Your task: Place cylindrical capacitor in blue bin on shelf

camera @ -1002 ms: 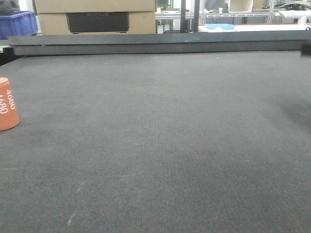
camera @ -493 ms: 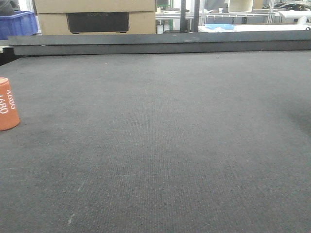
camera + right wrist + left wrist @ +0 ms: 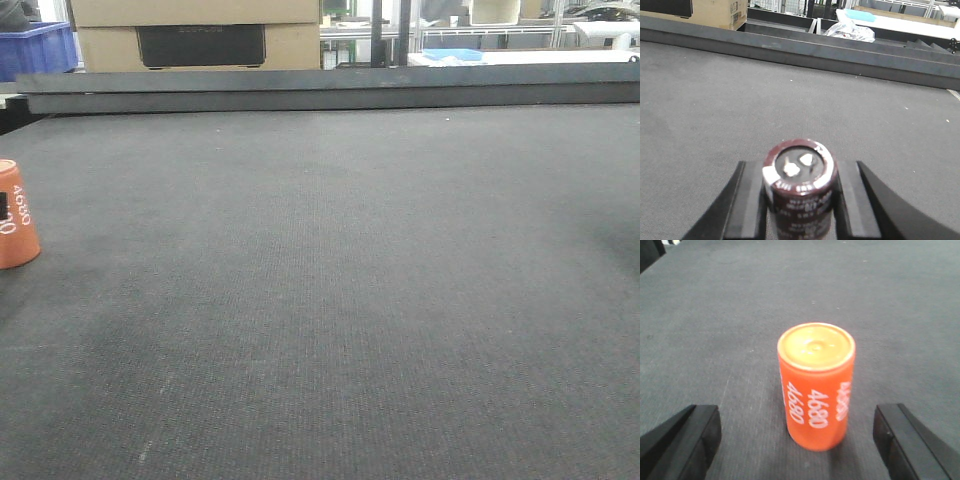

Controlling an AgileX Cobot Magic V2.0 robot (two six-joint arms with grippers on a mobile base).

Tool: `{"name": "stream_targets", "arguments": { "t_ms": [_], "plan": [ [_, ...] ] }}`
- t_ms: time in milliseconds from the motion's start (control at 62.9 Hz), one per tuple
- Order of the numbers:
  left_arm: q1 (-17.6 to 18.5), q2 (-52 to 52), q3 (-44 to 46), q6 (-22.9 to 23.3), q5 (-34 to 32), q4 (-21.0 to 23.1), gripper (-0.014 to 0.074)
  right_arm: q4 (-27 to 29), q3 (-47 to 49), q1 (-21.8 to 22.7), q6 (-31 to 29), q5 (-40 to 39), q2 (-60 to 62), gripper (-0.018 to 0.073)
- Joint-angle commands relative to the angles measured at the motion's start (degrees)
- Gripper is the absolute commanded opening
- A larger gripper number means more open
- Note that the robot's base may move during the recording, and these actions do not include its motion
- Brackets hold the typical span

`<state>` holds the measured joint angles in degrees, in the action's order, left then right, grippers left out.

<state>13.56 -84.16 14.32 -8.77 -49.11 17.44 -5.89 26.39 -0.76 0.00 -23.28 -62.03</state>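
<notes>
one brown capacitor (image 3: 799, 192) clamped in the right pincer (image 3: 799, 172), one orange cylinder (image 3: 816, 390) standing inside the wide-apart left pincer (image 3: 795, 415).

Item 1: orange upright cylinder with a yellowish top and white "4680" print (image 3: 816, 390), centre of the left wrist view, standing on item 2.
Item 2: dark grey woven mat (image 3: 350, 300), filling most of every frame.
Item 3: tan cardboard box with a dark panel (image 3: 200, 35), upper left of the front view.
Item 4: crumpled clear plastic bag (image 3: 850, 31), top centre of the right wrist view.

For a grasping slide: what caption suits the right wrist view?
Right gripper holding the dark brown cylindrical capacitor, terminals toward the camera, grey mat stretching beyond.
</notes>
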Motion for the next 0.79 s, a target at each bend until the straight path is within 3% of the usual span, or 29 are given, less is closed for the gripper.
{"name": "stream_targets", "arguments": {
  "t_ms": [0, 143, 302, 604, 668, 779],
  "plan": [
    [0.35, -3.07, 1.76, 0.87, -3.27, -0.24, 0.0517, -0.21, 0.18, 0.04, -0.33, -1.10, 0.56, -0.0153],
    [0.35, -6.61, 5.14, 0.87, -2.89, -1.52, 0.0517, -0.21, 0.18, 0.04, -0.33, -0.97, 0.56, -0.0153],
    [0.35, -10.10, 8.30, 1.40, -3.02, 2.49, 0.0517, -0.21, 0.18, 0.04, -0.33, -0.64, 0.56, -0.0153],
    [0.35, -14.78, 10.73, 3.97, -4.96, 3.04, 0.0505, -0.21, 0.18, 0.04, -0.33, -0.17, 0.56, -0.0153],
    [0.35, -14.91, 10.73, 4.41, -5.55, 3.15, 0.0460, -0.21, 0.18, 0.04, -0.33, -0.17, 0.56, -0.0153],
    [0.35, -14.91, 10.73, 4.49, -6.60, 3.26, 0.0210, -0.21, 0.18, 0.04, -0.33, -0.17, 0.56, -0.0153]
  ]
}}
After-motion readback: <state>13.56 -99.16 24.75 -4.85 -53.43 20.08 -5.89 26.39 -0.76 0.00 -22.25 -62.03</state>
